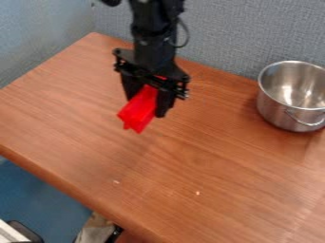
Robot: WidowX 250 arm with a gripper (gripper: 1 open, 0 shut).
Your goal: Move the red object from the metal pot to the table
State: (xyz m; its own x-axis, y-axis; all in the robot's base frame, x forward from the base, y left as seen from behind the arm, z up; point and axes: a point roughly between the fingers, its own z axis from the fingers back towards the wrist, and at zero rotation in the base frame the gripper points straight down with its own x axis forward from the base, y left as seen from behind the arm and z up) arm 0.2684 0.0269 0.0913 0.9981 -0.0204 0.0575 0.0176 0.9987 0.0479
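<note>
Holding the red object point(139, 111) clamped by its upper end in my pincer point(154, 93), I judge it light, rigid, smooth.

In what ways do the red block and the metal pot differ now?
The red block is bright red and elongated; the pot is round and shiny silver. The block hangs tilted in the gripper, while the pot stands upright on the table. The block is at mid-table; the pot is near the right edge. Both look smooth.

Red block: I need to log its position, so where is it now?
The red block hangs in the gripper above the table, left of the pot.
</note>
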